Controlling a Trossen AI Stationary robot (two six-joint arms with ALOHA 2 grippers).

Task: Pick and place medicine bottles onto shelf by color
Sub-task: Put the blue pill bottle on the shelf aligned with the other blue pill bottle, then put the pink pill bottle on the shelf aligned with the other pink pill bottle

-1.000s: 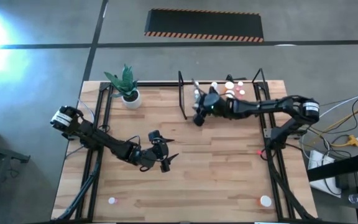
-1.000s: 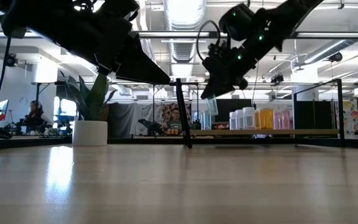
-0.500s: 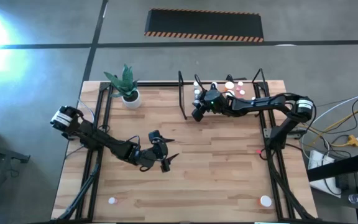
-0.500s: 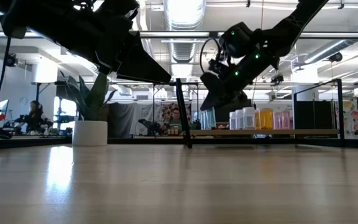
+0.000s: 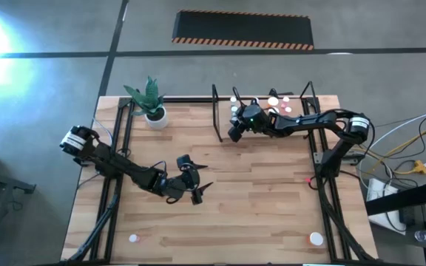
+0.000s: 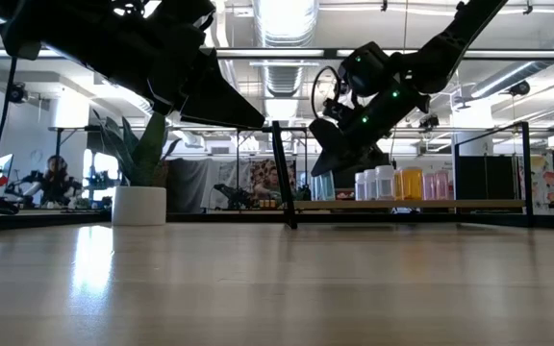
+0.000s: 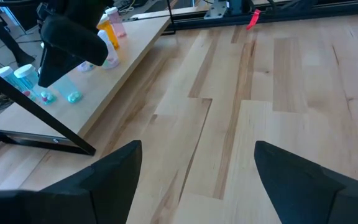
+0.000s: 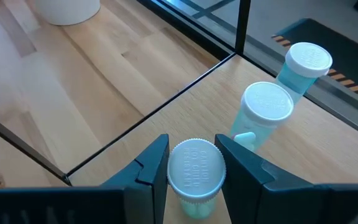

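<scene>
Green bottle (image 8: 195,176) with a white cap sat upright between the fingers of the right end effector (image 8: 191,163), pinched from both sides, at the left end of the shelf (image 8: 328,143) near its black corner post. Two more green bottles (image 8: 267,112) stood just beyond on the same board, one behind the other. Farther along the shelf in the low view: white bottles (image 6: 373,183), then an orange bottle (image 6: 411,183), then pink bottles (image 6: 440,184), all upright in a row. Shelf (image 5: 297,127) placed at the far edge of the desk (image 5: 257,207), right of centre. Right end effector (image 5: 235,130) reached in over that left end from the right side. Left end effector (image 5: 191,181) hung over the middle of the desk, well apart from the shelf, fingers spread wide and holding nothing. Potted plant (image 5: 151,102) stood at the far left corner.
</scene>
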